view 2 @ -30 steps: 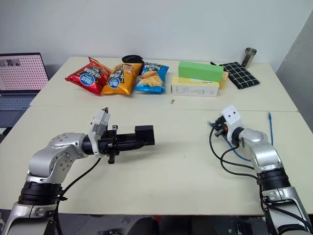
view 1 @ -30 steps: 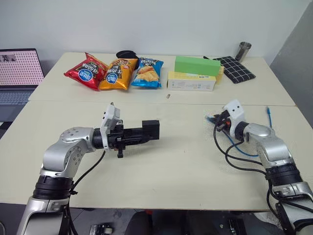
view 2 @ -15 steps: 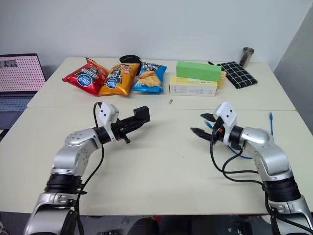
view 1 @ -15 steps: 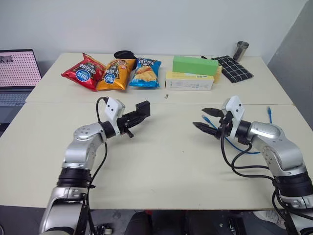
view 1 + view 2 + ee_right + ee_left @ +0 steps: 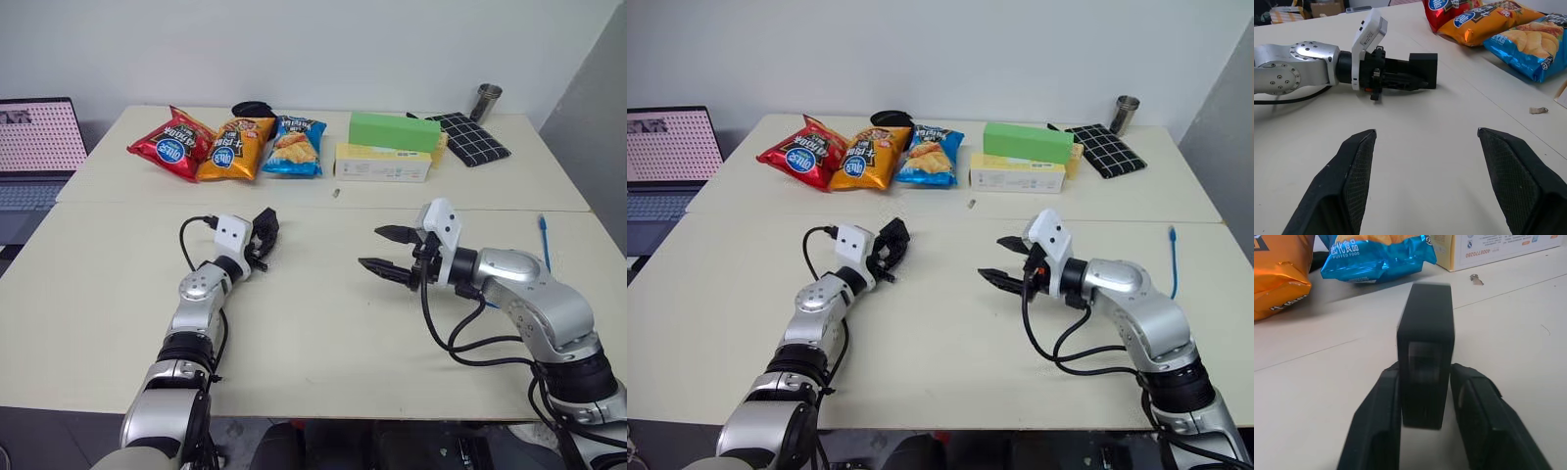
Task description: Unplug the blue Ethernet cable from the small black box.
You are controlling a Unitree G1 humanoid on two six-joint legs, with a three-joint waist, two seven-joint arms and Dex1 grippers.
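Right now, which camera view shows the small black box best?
The left wrist view: the small black box stands close up between the left claw fingers. The right wrist view shows its side from farther away. In both eye views it is a small dark shape.

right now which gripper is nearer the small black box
Left. The left gripper has the small black box between its fingers; the right gripper hangs open, apart from it across the table.

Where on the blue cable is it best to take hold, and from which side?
Probably the straight stretch of the cable, lying flat on the table beside the right arm. Come from above, with the fingers across the cord: it is thin and rests on the surface, so a sideways approach would likely only push it along.
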